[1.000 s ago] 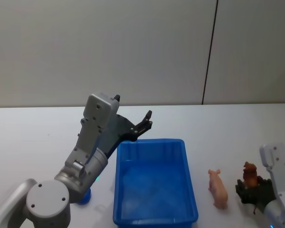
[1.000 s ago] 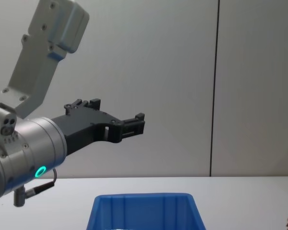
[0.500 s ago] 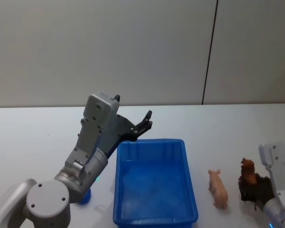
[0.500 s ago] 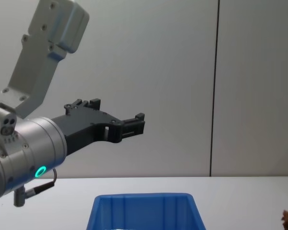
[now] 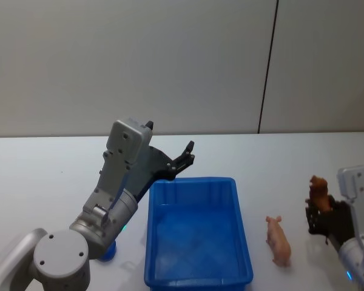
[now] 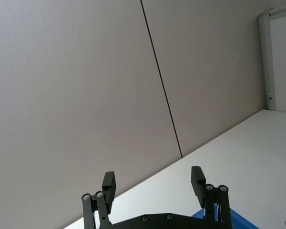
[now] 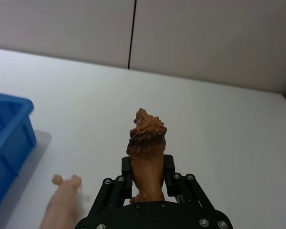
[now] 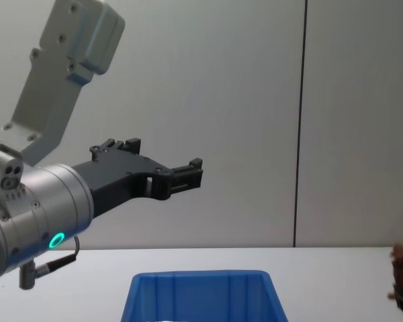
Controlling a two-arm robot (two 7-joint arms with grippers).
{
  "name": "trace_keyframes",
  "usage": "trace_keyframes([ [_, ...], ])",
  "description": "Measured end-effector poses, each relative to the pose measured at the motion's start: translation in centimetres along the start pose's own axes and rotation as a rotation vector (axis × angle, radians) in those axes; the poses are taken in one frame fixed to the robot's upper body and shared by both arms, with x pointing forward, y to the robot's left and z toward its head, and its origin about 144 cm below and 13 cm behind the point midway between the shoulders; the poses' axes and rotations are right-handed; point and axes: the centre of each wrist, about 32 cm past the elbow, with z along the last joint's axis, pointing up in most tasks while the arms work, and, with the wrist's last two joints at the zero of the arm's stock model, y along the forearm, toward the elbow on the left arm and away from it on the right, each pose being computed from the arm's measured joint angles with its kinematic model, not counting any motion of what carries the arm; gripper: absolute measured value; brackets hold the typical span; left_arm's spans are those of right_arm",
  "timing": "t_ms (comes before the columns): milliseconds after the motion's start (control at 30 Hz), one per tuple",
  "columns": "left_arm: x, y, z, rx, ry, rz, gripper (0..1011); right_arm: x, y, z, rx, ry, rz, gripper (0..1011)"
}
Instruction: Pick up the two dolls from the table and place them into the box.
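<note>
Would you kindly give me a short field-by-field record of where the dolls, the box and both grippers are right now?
brown doll: upright in the right gripper, right of the box
pink doll: lying on the table between box and right gripper
box: on the table, no doll inside yet
left gripper: open, raised near the box's far left corner
right gripper: shut on the brown doll
</note>
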Motion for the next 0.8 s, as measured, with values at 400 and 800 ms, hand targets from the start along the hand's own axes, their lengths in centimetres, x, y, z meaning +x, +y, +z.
trace_keyframes([
  [400, 0.0, 0.0, 0.0, 0.0, 0.0, 0.0, 1000, 0.0, -0.3, 2.4, 0.132, 0.012, 0.108, 367],
  [800, 0.0, 0.0, 0.0, 0.0, 0.0, 0.0, 1000, -0.8, -0.3, 4.6, 0.169, 0.031, 0.272, 367],
])
